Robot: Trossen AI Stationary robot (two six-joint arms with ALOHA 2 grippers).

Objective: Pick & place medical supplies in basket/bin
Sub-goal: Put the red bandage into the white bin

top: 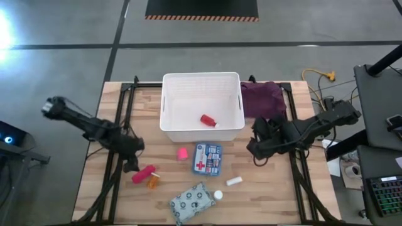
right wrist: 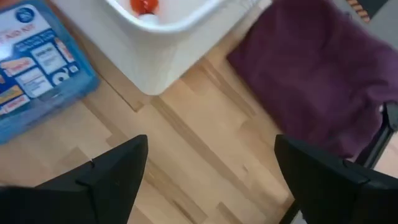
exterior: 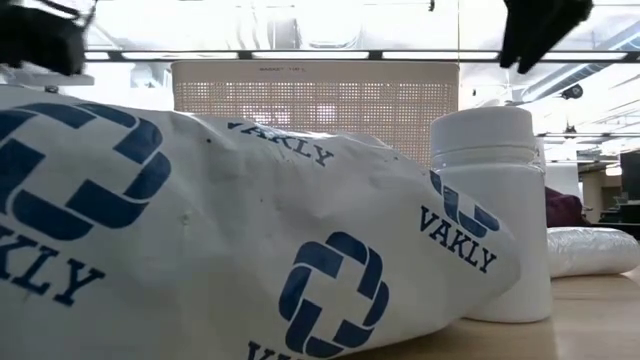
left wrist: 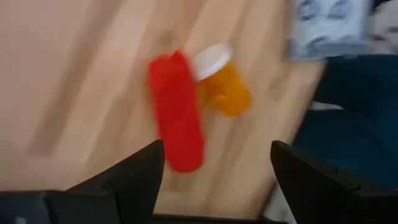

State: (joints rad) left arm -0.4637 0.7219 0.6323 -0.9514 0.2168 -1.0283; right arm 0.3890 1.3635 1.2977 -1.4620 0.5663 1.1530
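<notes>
Wooden planks make up the table, which stands on a grey concrete floor, and at its far middle sits the white basket, set within reach of both arms. One red tube already lies inside it, so the sorting looks barely begun.

Near the basket's front wall are the pink block and the blue-white first-aid box. Nearer still lie a small white bottle, a white-capped bottle and the grey patterned pouch, spread out, probably so each can be gripped alone.

At the near left a second red tube touches the orange vial. The left gripper hovers above this pair, fingers partly open and holding nothing, seemingly lined up on the tube.

The right gripper, wide open and empty, hangs over bare wood beside the basket's near right corner, between the first-aid box and the purple cloth bundle at the far right.

Beyond the table, a desk with a keyboard stands on the right.
</notes>
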